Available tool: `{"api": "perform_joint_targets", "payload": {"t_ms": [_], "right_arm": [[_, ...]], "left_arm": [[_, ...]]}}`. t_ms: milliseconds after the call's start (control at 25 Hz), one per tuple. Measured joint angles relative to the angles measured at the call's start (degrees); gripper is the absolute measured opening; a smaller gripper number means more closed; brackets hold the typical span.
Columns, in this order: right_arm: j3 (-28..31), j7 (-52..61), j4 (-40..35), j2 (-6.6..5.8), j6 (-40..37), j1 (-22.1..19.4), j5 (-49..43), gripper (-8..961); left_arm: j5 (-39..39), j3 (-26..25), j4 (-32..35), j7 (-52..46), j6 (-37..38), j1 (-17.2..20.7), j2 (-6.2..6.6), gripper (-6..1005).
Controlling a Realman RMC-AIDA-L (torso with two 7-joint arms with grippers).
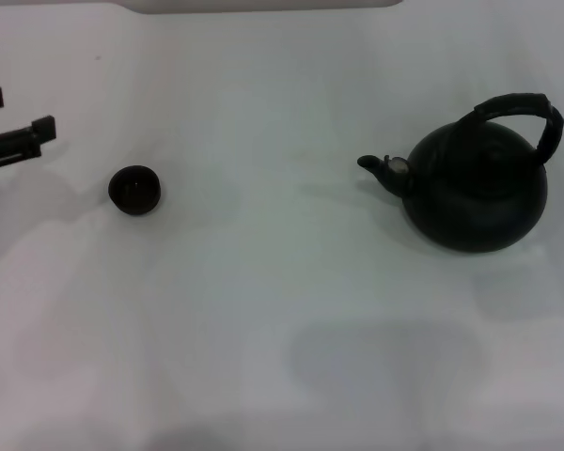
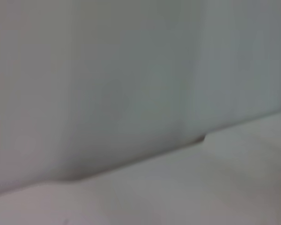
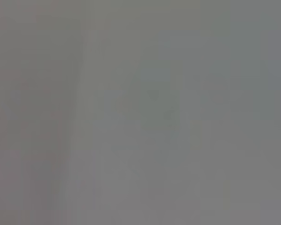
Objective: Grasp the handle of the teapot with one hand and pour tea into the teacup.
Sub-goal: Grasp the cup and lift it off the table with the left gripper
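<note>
Where the white table [image 1: 263,310] fills the head view, the teapot [image 1: 479,193] stands upright on its right side, a round matte-black pot. Its short spout [image 1: 374,165], with a small grey piece near its base, points toward the robot's left. The handle [image 1: 522,111], a thick black arched bail, rises over the top of the pot and leans toward its far right shoulder; nothing touches it.

The teacup [image 1: 134,190], a small round black cup with a dark interior, sits upright on the left side of the table, well apart from the teapot and roughly in line with its spout.

The left gripper [image 1: 21,115] enters at the left edge of the head view, above and to the left of the teacup and not touching it. Its two dark fingertips [image 1: 43,126] stand apart with a gap between them, so the jaws are released and hold nothing.

The right gripper appears in no view, so the state of its jaws is not shown. The left wrist view shows only a pale wall meeting a pale surface; the right wrist view shows only a featureless grey field.
</note>
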Motion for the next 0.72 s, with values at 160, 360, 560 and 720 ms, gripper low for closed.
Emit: {"api": "perform_joint_targets", "payload": {"t_ms": [160,360,560,720], "right_arm": [[0.00,0.55,0.08,0.00,0.03,0.04,0.00,876],[-0.24,0.57,0.09,-0.01,1.16,0.05,0.00,876],[-0.71,0.57,-0.22,-0.04,2.63,0.01,0.00,876],[-0.71,0.57,-0.45,-0.14,3.60,0.08,0.00,876]], "left_arm": [[9.32,2.75,9.79,-12.12,-0.83,1.53,-0.01,876],[16.39,6.41,12.29,-18.68,-1.10,1.21,0.13,876],[16.54,11.82,10.41,-16.58,-5.22,1.58,0.01,875],[16.00,15.41,6.73,-13.51,-8.86,0.85,0.16,875]]}}
